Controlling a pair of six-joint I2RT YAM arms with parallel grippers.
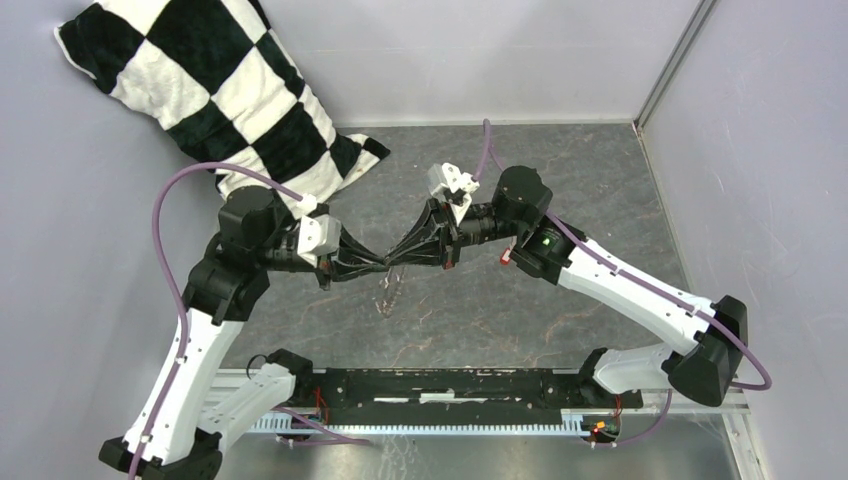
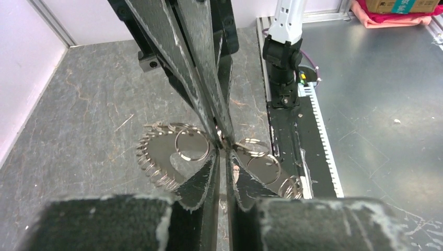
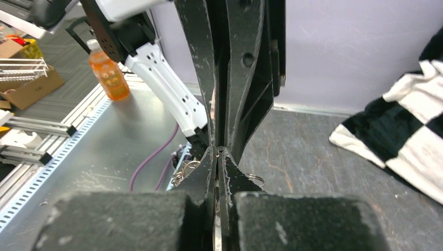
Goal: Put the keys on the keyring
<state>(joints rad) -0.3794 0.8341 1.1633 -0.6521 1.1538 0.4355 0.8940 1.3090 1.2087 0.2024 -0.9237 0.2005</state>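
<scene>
The left gripper (image 2: 221, 151) fills the foreground, its jaws pressed nearly together, tip to tip with the right gripper (image 3: 217, 152), which is pinched just as tight. They meet above the middle of the table (image 2: 78, 120), probably so one steadies the metal while the other works it. The keyring (image 2: 175, 149), all loops and coils, sits right at those tips; which jaws clamp it I cannot tell. A red-headed key shows on the table, partly hidden under an arm.

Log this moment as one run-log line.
left gripper: shut on keyring | right gripper: shut on keyring | grippers tip to tip above table
</scene>
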